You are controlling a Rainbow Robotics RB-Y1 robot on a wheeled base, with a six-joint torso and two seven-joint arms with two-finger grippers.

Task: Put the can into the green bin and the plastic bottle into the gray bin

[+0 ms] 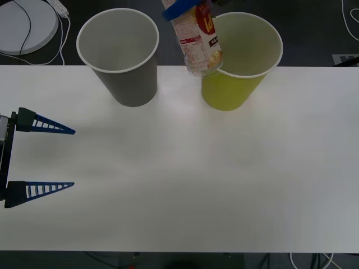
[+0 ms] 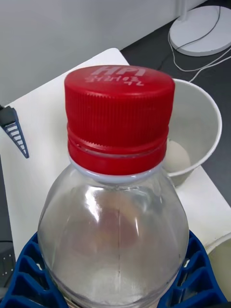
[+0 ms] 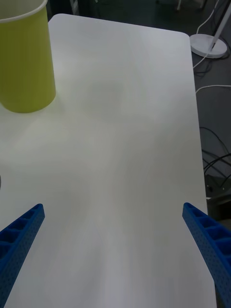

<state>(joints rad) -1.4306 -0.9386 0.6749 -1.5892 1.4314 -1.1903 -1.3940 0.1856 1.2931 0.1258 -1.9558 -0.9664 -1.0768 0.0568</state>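
Gripping the plastic bottle [image 1: 197, 42] shut-fingered, my right gripper [image 2: 115, 284] holds it between gray bin [image 1: 119, 56] and green bin [image 1: 238, 61]; left gripper [image 1: 61, 158] spread wide.

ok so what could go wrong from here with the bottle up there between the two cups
1. The plastic bottle, held aloft in the right tool, hangs between the cups with its base over the green cup's rim; released here it could drop into green, not the gray cup.
2. Swinging it low toward gray could clip that tall cup's rim and tip it.
3. The left tool rests open at the table's left edge, too far off to steady either cup.
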